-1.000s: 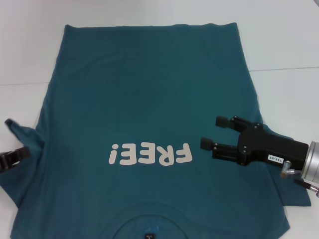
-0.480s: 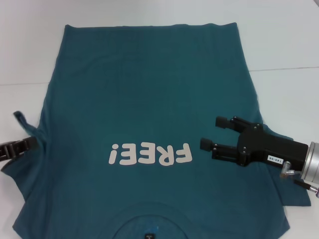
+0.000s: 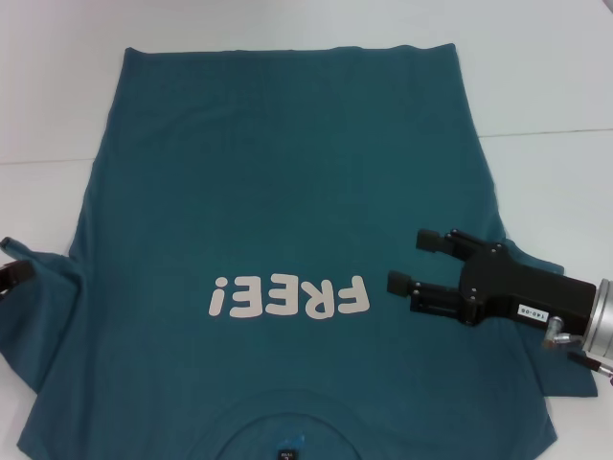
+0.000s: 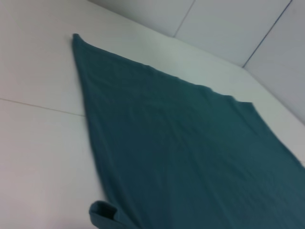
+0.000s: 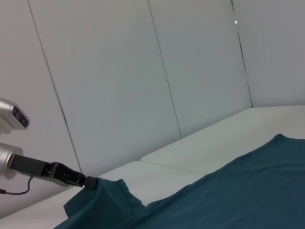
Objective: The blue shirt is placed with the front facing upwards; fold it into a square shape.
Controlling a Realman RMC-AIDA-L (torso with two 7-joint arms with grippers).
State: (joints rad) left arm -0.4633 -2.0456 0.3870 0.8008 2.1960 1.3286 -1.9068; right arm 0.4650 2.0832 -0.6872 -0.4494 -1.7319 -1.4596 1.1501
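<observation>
The right wrist view shows the left claw [image 5: 90,182] pinching the blue shirt [image 3: 278,220] sleeve; the right claw [image 3: 414,261] hovers wide.

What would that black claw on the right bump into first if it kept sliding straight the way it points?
Probably the white "FREE!" print on the blue shirt. The right gripper, jaws open, points across the shirt toward those letters. Its height above the cloth is unclear.
</observation>
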